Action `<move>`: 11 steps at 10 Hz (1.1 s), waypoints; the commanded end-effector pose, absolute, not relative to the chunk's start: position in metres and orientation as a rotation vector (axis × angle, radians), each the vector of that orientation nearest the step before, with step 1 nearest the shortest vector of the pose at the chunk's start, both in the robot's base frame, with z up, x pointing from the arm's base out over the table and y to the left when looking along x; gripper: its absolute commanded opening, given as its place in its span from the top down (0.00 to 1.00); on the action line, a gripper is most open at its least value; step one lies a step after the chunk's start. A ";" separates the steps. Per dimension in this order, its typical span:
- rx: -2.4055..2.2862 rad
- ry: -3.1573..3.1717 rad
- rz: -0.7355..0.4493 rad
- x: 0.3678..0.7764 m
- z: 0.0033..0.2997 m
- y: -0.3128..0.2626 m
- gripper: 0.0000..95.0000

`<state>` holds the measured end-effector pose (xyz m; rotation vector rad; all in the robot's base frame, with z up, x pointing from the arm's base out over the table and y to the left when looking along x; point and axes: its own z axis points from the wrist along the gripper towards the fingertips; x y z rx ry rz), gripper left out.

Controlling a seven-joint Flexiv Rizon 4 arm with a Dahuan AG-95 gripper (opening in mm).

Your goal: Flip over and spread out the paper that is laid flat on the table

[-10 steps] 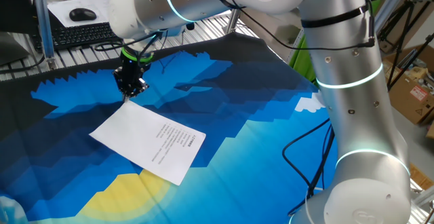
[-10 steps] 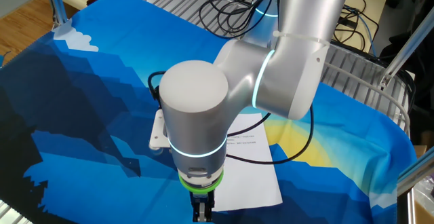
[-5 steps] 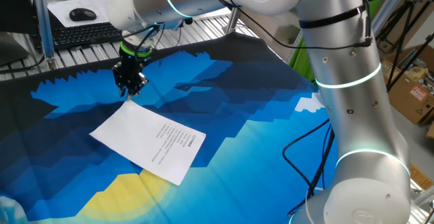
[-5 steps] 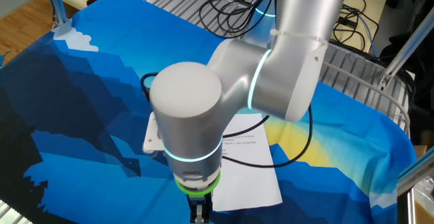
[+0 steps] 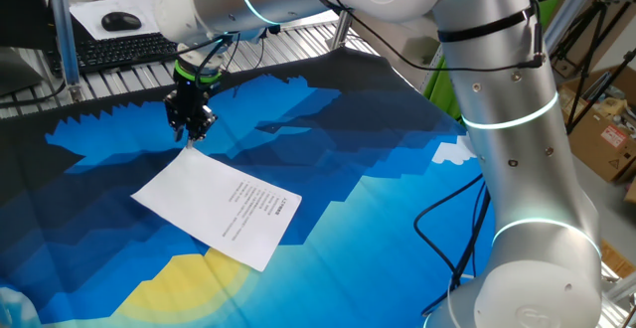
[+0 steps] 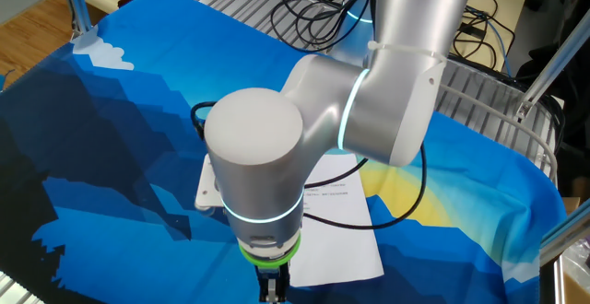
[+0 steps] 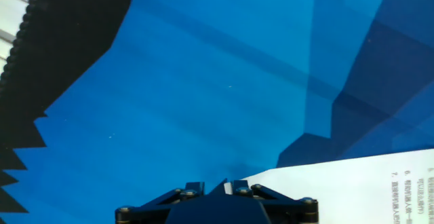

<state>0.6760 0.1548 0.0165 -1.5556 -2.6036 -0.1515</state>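
The paper (image 5: 224, 204) lies flat on the table's blue patterned cloth (image 5: 348, 129), printed side up. My gripper (image 5: 189, 137) points down just above the paper's far corner, and its fingers are only slightly open. In the other fixed view the arm hides most of the paper (image 6: 341, 221), and the gripper (image 6: 272, 290) shows at the bottom edge. In the hand view the gripper (image 7: 218, 185) sits at the bottom edge, with the paper's corner (image 7: 352, 183) right beside it over the cloth (image 7: 203, 81). I see nothing held.
A keyboard (image 5: 119, 50) and a black mouse (image 5: 121, 20) on a white sheet lie beyond the metal slatted edge (image 5: 298, 35). A black cable (image 5: 447, 229) loops on the cloth near the arm's base. More cables (image 6: 313, 9) hang behind.
My gripper has moved slightly up and back from the paper's far corner. The paper has not moved.
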 end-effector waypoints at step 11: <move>-1.521 -2.607 -0.072 0.665 0.017 0.152 0.60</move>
